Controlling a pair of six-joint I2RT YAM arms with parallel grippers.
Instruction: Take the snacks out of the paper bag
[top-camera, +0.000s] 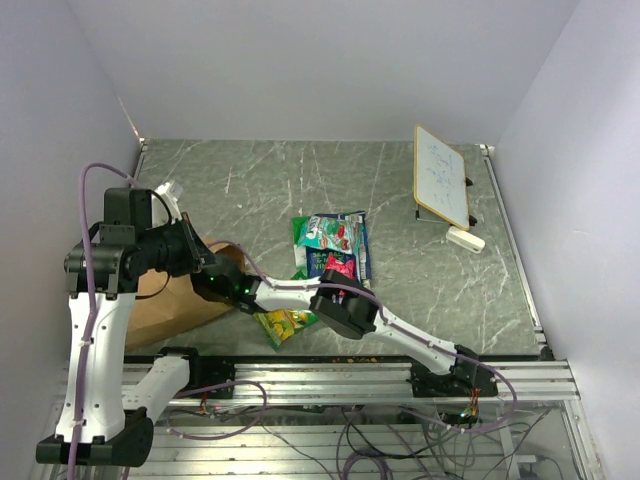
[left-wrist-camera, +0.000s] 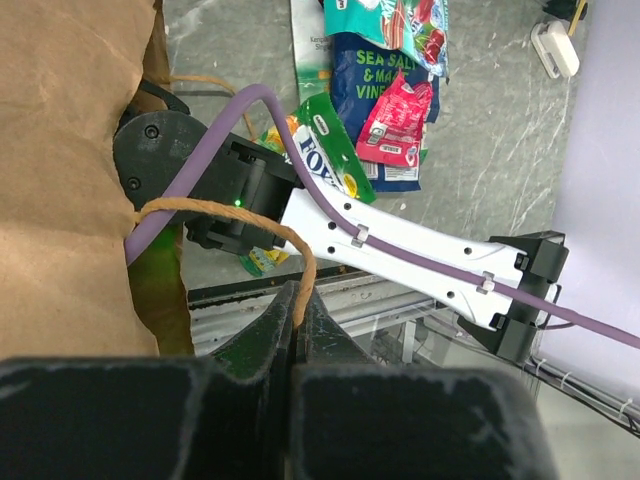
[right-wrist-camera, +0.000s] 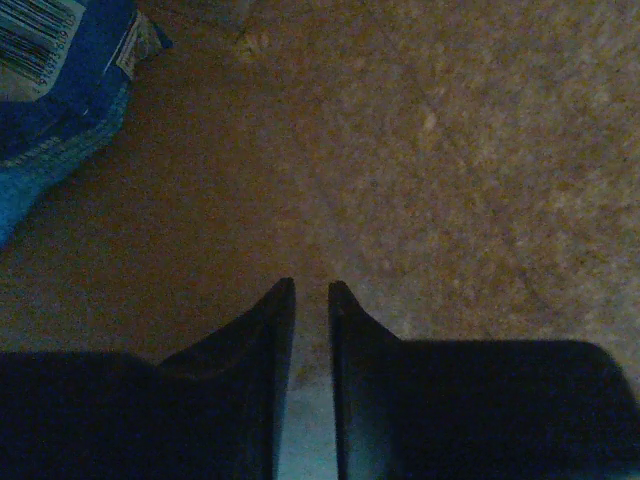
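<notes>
The paper bag (top-camera: 170, 305) lies on its side at about 8 o'clock on the worktop (top-camera: 300, 180). Its long axis runs roughly from 8 to 2 o'clock, with the mouth facing the 2 o'clock end, toward the middle of the worktop. The left claw (left-wrist-camera: 298, 298) is clamped shut on one thin looped handle (left-wrist-camera: 230, 208), which arcs from the bag's rim down into the fingertips.

The right arm (top-camera: 400, 335) reaches from 5 o'clock across to the bag's mouth, and its claw (right-wrist-camera: 308, 292) is inside. In the right wrist view the two fingers stand a narrow slit apart with nothing between them, over the brown paper of the bag's inner wall. A blue packet (right-wrist-camera: 50, 90) with a barcode lies inside the bag at 10 o'clock from those fingertips, not touching them.

The other snacks are clustered on the worktop near its centre, at 3 o'clock from the bag's mouth:
- A blue chip bag (top-camera: 350, 255) lies with its long axis running about 12 to 6.
- A teal-green packet (top-camera: 335, 232) lies across its 12 o'clock end.
- A red packet (top-camera: 340, 266) rests on its lower half.
- A yellow-green packet (top-camera: 285, 325) lies at 7 o'clock from them, near the front rail and just beside the right arm.

A white framed board (top-camera: 440, 175) stands at the 2 o'clock corner.
</notes>
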